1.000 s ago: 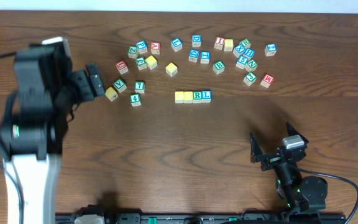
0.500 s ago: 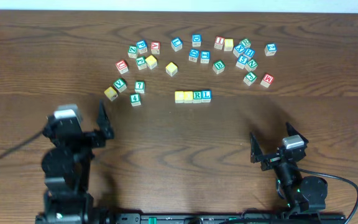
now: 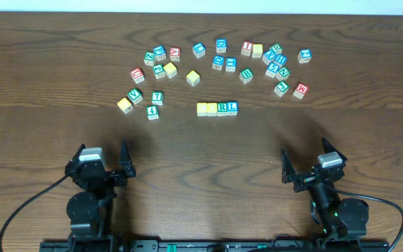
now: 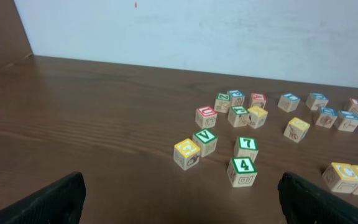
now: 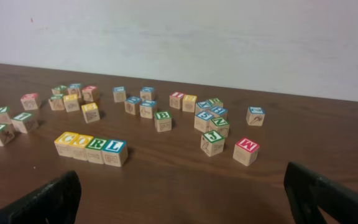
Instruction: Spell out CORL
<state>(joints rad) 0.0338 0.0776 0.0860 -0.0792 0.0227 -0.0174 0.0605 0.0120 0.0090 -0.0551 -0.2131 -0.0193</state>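
Note:
A row of touching letter blocks [image 3: 217,108] lies mid-table, two yellow-topped, a green R and a blue L. In the right wrist view the row [image 5: 91,148] reads C, O, R, L. Its yellow end also shows in the left wrist view [image 4: 347,177]. My left gripper [image 3: 101,166] is open and empty at the front left, well short of the blocks. My right gripper [image 3: 309,166] is open and empty at the front right. Both sets of fingertips frame bare table in their wrist views [image 4: 179,199] [image 5: 185,199].
Several loose letter and number blocks are scattered across the far half of the table [image 3: 219,56]. A yellow block [image 3: 124,105], a green 7 [image 3: 157,97] and a green 4 [image 3: 152,112] lie at the left. A red M block [image 3: 300,89] lies at the right.
My left arm has pulled back from the loose blocks at the far left down to the front left edge. The right arm and the blocks have not moved.

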